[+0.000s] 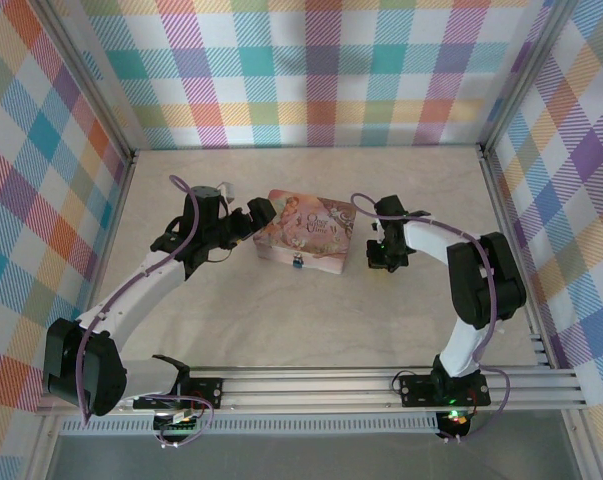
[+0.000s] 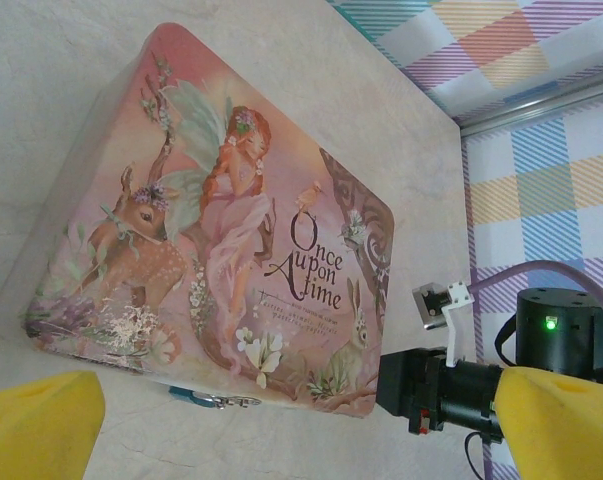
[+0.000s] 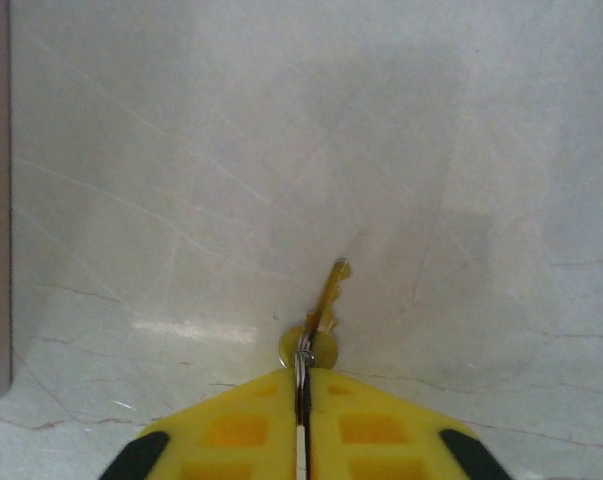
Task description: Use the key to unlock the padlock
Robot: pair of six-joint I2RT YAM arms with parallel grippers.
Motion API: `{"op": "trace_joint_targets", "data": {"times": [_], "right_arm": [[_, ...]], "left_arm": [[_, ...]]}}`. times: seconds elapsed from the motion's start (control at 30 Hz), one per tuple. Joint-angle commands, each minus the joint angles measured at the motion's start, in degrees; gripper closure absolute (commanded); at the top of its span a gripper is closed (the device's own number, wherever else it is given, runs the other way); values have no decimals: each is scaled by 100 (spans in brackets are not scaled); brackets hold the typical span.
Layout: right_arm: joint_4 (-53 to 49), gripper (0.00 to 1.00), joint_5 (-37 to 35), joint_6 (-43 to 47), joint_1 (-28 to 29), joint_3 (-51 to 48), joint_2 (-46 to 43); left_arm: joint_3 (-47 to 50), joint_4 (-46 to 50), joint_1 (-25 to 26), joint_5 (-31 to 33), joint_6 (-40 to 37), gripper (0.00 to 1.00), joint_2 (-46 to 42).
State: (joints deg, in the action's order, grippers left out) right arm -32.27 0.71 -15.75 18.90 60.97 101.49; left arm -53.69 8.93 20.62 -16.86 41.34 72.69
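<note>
Padlock [image 2: 189, 394]: tiny, blue body, silvery shackle

Pink tin [image 2: 211, 230] lies flat on table [image 2: 41, 120], blue padlock [image 2: 188, 396] at its near edge, left gripper [image 2: 299, 432] yellow fingertips [image 2: 36, 425] spread wide.

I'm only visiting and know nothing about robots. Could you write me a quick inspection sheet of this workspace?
Surface: pale marble-patterned table.
Job's things: tiny blue padlock at the near edge of the pink tin; key held by its ring, off to the tin's right.
Clutter: nothing seen.
Grippers: left gripper open, at the tin's left end; right gripper shut on the key's ring.
Cables: purple cable running along each arm.
Surroundings: plaid walls on three sides; metal rail at the near edge.
</note>
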Motion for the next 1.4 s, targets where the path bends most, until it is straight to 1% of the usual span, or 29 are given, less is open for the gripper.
{"op": "trace_joint_targets", "data": {"times": [0.0, 0.07, 0.17, 0.27, 0.33, 0.47, 0.6, 0.73, 0.8, 0.83, 0.9, 0.93, 1.0, 1.1, 1.23, 1.37], "right_arm": [[-132, 97, -53, 27, 42, 86, -58], [-75, 100, -59, 48, 44, 33, -234], [127, 100, 82, 131, 44, -92, -595], [586, 100, 265, 263, 71, -364, -1080], [990, 100, 453, 373, 104, -580, -1441], [2126, 100, 1154, 595, 179, -1130, -2233], [3173, 100, 1452, 856, 316, -1609, -2956], [3441, 100, 1758, 1023, 330, -1639, -3234], [3593, 100, 1995, 916, 334, -1626, -3294], [3622, 100, 2044, 772, 334, -1587, -3302], [3374, 100, 2148, 168, 334, -1292, -3205], [3385, 100, 2389, -247, 334, -1135, -3132], [3709, 100, 2651, -1008, 368, -1071, -3040], [4257, 100, 2790, -2026, 450, -1059, -2960], [4545, 100, 2860, -3105, 554, -862, -2903], [4957, 100, 3023, -3888, 681, -676, -2915]], "left_arm": [[8, 80, 30, 1, -58, 0, -3], [-18, 130, 30, 31, -91, 0, -26], [-40, 144, 30, 47, -72, 0, -71], [-46, 63, 24, -35, 18, 0, -108], [-92, 39, 29, -142, 73, 0, -119], [-181, -51, 37, -361, 152, 0, -138], [-301, -67, 54, -574, 229, 1, -148], [-420, -40, 78, -826, 551, 2, -89], [-441, -138, 94, -966, 795, 4, -41], [-424, -274, 108, -1025, 921, 5, -40], [-274, -843, 164, -1104, 1057, 6, -109], [-165, -1104, 206, -1028, 1073, 6, -182], [21, -1577, 273, -838, 1102, 5, -306], [284, -2446, 392, -698, 1165, 4, -393], [524, -3508, 596, -621, 1174, 2, -337], [638, -4455, 767, -598, 1182, 0, -113]]}}
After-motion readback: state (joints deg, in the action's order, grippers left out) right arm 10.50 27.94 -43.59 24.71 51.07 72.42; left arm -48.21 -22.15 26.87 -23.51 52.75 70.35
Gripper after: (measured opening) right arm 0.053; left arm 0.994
